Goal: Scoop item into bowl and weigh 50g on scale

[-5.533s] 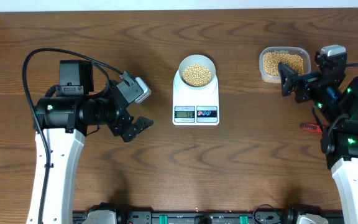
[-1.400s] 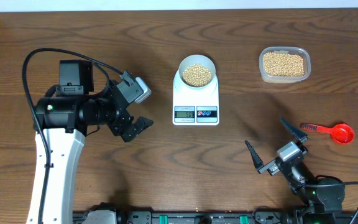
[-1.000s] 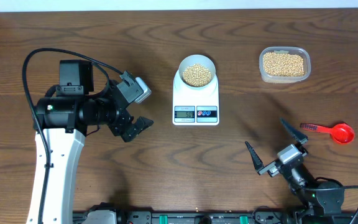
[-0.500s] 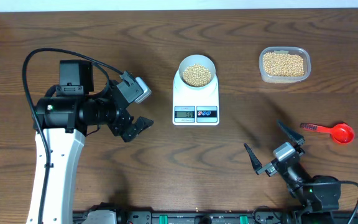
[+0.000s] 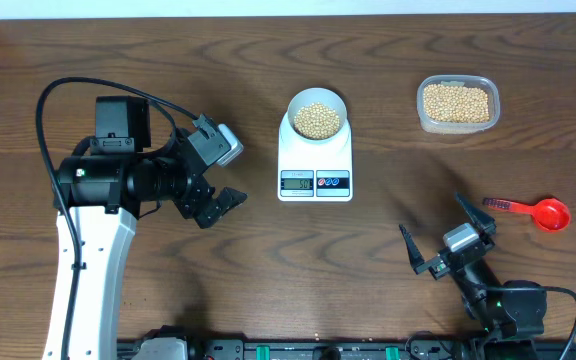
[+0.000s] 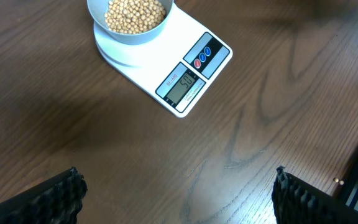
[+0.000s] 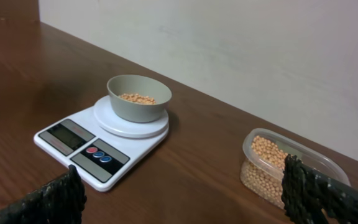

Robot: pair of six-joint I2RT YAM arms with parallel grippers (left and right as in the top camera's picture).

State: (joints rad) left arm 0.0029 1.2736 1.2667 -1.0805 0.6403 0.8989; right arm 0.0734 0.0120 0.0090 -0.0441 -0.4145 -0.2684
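Observation:
The pale blue-grey bowl (image 5: 317, 103) stands on the white scale (image 5: 315, 165) and holds beige beans (image 5: 317, 120). The scale's display (image 6: 184, 85) is lit. More beans fill a clear tub (image 5: 457, 103) at the back right. My left gripper (image 5: 218, 207) is open and empty, left of the scale. My right gripper (image 5: 446, 243) is open and empty near the table's front, well clear of the scale. The bowl (image 7: 139, 98), scale (image 7: 101, 144) and tub (image 7: 272, 167) show in the right wrist view. The bowl (image 6: 132, 21) also shows in the left wrist view.
A red scoop (image 5: 540, 212) lies on the table right of my right gripper. The wooden table (image 5: 268, 280) spreads around the scale. A pale wall (image 7: 229, 56) stands behind the table's far edge.
My right arm left the tub and came down to the table's front. In the last second the right gripper shifted only slightly. The left arm has not moved.

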